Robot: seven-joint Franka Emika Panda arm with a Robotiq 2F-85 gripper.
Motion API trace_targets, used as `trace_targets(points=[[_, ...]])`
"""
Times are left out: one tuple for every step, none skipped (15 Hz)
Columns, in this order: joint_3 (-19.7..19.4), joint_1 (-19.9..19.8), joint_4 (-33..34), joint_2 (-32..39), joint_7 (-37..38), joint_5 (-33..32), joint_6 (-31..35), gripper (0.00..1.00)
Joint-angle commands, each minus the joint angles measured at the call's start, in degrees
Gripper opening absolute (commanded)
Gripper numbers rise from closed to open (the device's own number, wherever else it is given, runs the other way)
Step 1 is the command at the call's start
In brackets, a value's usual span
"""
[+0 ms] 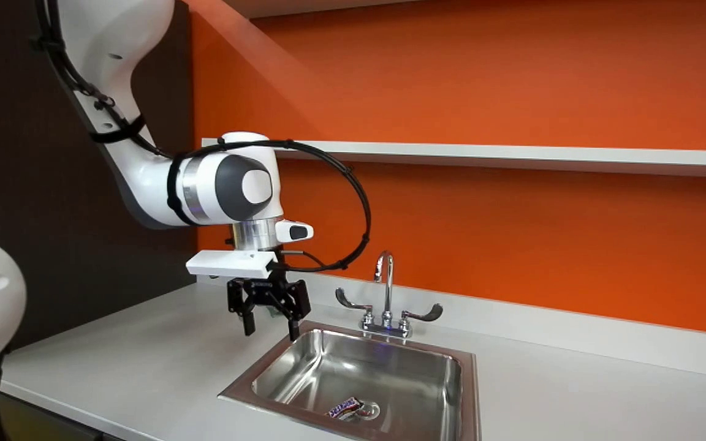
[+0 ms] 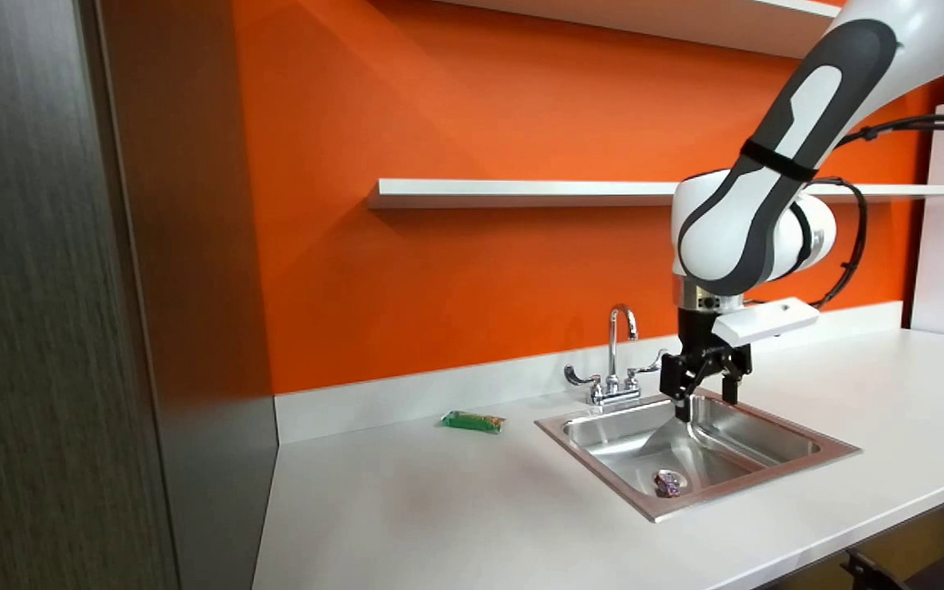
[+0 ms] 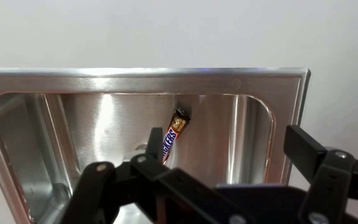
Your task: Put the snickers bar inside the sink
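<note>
The snickers bar (image 1: 345,408), a dark brown wrapper with a blue, white and red label, lies inside the sink (image 1: 467,392) on the basin floor near the drain. The bar (image 2: 668,483) and the steel sink (image 2: 603,471) show in an exterior view too. My gripper (image 1: 271,331) is open and empty, pointing down above the basin's edge, well clear of the bar. It also shows in an exterior view (image 2: 706,401). In the wrist view my fingers (image 3: 224,137) are wide apart; one finger hides the lower end of the bar (image 3: 176,127), which lies slanted below.
A chrome two-handled faucet (image 1: 387,294) stands behind the sink. A green packet (image 2: 472,422) lies on the white counter (image 2: 406,508) beside the sink. A white shelf (image 2: 521,188) runs along the orange wall above. A dark cabinet panel (image 2: 177,246) closes one end of the counter.
</note>
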Motion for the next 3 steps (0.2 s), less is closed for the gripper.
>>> trace_targets(points=[[1.97, -1.79, -0.02, -0.03, -0.66, 0.92, -0.06, 1.00], [1.97, -1.80, -0.02, -0.02, -0.66, 0.92, -0.06, 1.00], [1.98, -1.80, -0.02, -0.03, -0.66, 0.92, -0.06, 1.00]])
